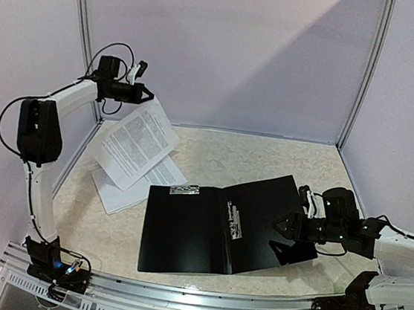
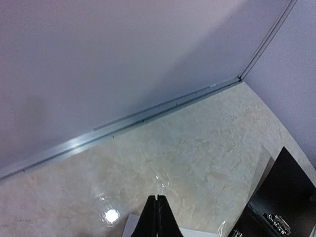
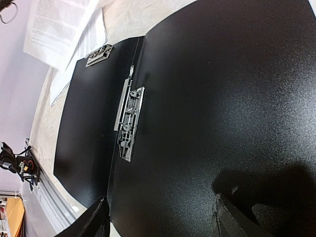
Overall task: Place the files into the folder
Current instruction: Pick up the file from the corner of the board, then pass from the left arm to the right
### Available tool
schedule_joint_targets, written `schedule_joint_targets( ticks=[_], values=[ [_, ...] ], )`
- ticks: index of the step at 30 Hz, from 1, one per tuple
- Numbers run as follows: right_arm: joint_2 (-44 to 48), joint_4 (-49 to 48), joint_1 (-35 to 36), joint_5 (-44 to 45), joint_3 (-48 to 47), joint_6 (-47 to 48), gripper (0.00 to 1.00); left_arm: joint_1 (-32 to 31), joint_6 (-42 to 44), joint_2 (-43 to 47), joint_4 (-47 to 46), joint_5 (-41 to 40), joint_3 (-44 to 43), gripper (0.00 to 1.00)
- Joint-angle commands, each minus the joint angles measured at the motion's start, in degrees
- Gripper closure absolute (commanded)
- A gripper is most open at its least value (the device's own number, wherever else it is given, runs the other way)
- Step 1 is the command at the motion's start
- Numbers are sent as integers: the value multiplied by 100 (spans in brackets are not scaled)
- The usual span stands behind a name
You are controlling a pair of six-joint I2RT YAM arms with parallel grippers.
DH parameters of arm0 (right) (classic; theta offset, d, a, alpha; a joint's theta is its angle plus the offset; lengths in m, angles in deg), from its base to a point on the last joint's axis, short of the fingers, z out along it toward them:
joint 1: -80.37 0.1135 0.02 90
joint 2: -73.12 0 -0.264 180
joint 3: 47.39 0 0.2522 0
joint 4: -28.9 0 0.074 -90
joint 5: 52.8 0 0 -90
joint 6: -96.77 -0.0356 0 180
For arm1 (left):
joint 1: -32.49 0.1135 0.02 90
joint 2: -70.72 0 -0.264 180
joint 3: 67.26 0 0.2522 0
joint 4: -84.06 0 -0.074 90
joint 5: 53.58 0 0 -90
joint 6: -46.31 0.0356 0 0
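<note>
The folder [image 1: 206, 226] lies open on the table, black, with its metal clip [image 3: 129, 118] beside the spine. Its right flap [image 3: 222, 98] curves upward. My right gripper [image 1: 287, 235] stands open over that flap's right edge, its fingers [image 3: 95, 222] wide apart above the black surface. The files [image 1: 133, 146] are white printed sheets at the left. My left gripper [image 1: 143, 94] is raised and shut on the top corner of one hanging sheet. Other sheets [image 1: 125, 187] stay flat on the table beneath it. In the left wrist view my left gripper [image 2: 157, 198] shows its jaws together, with a white paper edge [image 2: 129, 226] below them.
A metal rail [image 2: 148, 116] runs along the foot of the white back wall. Upright frame posts [image 1: 81, 13] stand at the back corners. Marbled tabletop [image 1: 252, 156] stretches between the sheets and the back wall. The arm bases sit on the near rail [image 1: 190, 303].
</note>
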Motion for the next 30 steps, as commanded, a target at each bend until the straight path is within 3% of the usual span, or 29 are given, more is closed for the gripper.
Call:
schedule_joint_targets(
  ticks=[1, 7, 23, 26, 30],
  values=[
    [-50, -180, 22, -79, 79, -63, 30, -69, -248, 562, -364, -288, -49, 100],
    [-117, -307, 22, -175, 53, -48, 30, -485, -288, 1339, -541, -421, 274, 100],
    [97, -402, 29, -174, -777, 801, 26, -2417, -878, 2681, -871, -793, 920, 100],
    [38, -797, 26, -305, -812, 901, 24, -2731, -1067, 2902, -1062, -722, 1187, 100],
    [16, -2224, 24, -420, -450, 939, 22, -3095, -1244, 3195, -1270, -687, 1521, 100]
  ],
)
